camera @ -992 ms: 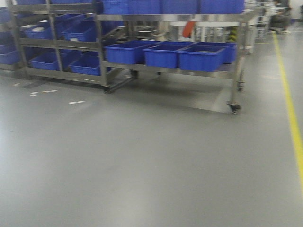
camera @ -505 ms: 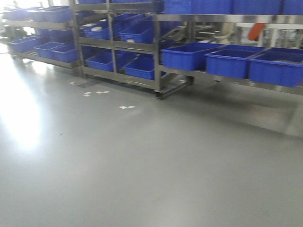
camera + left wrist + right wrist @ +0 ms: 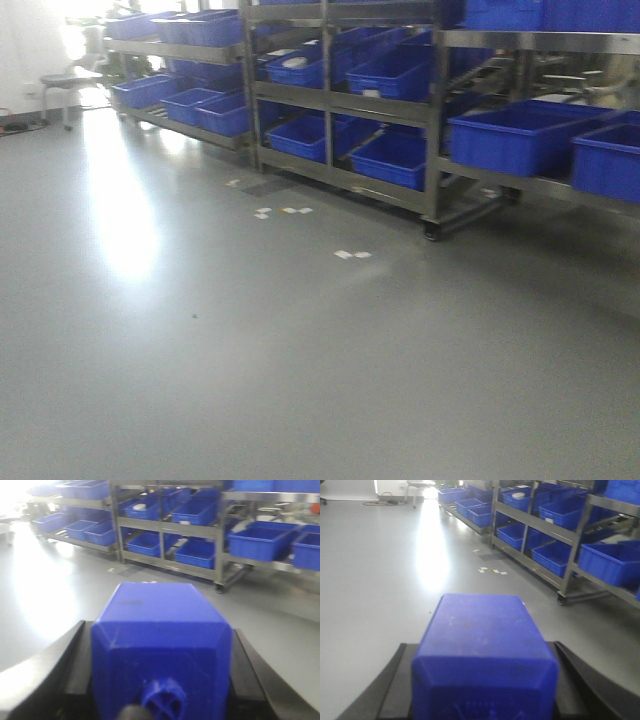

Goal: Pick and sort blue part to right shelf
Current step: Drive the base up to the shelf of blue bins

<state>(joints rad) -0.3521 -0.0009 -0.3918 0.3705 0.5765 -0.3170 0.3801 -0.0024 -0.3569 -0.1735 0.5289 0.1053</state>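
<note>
Steel racks (image 3: 340,100), blue crates (image 3: 390,75) ahead, blue part (image 3: 160,655) clamped in left hand (image 3: 160,630)

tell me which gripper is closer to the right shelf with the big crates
Right, probably. The right shelf is ahead and to the right; the right gripper sits on that side, the left gripper farther across. Each holds a blue part.

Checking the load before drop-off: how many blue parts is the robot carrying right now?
2. One blue part is clamped in the left tool; the other blue part is clamped in the right tool. Any others would be out of view.
</note>
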